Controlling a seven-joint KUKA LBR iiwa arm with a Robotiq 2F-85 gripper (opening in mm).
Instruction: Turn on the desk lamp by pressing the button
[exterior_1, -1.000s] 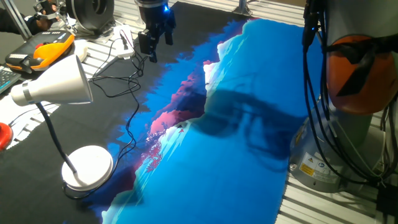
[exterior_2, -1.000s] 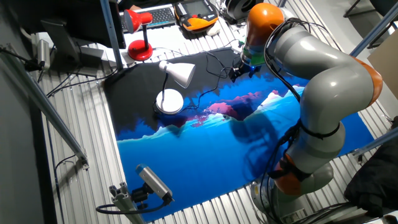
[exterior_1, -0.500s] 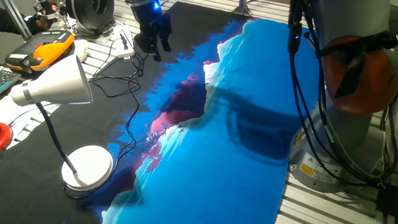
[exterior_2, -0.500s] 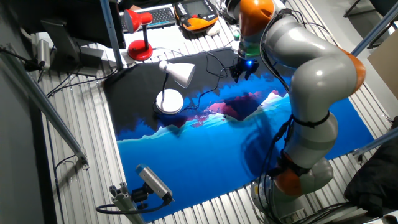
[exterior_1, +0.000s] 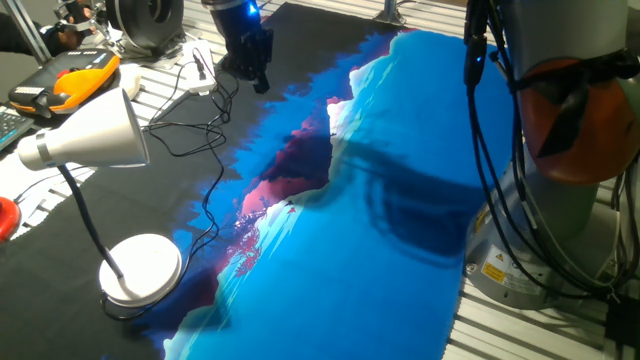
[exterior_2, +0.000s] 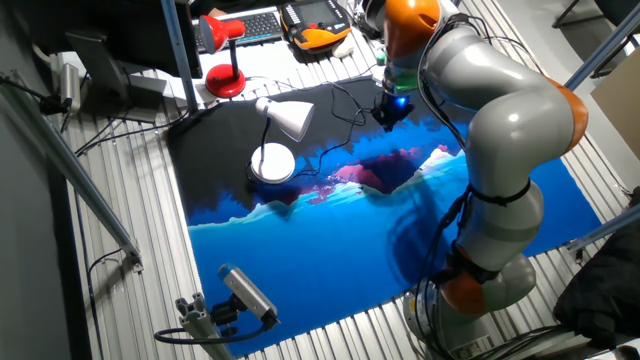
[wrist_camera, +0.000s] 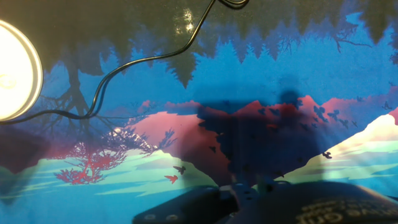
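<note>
The desk lamp stands at the left in one fixed view, with its white cone shade (exterior_1: 92, 132), thin dark neck (exterior_1: 85, 215) and flat round white base (exterior_1: 141, 268). In the other fixed view its shade (exterior_2: 290, 118) hangs over the base (exterior_2: 272, 162). No button shows on it. My gripper (exterior_1: 251, 72) hovers high over the dark far part of the mat, well away from the lamp, also in the other fixed view (exterior_2: 389, 112). Its fingers are too dark to read. The hand view shows the bright lamp base (wrist_camera: 13, 70) at the left edge and a black cable (wrist_camera: 146, 61).
A black cable (exterior_1: 212, 190) runs from the lamp base across the mat to a small white box (exterior_1: 200, 87). An orange-and-black pendant (exterior_1: 68, 82) lies at the far left. A red lamp (exterior_2: 227, 72) and keyboard (exterior_2: 250, 24) stand behind. My robot base (exterior_1: 575, 170) is at the right.
The arm has swung its elbow leftward and the wrist has turned. The gripper stays over the same dark far part of the mat. The lamp has not moved.
</note>
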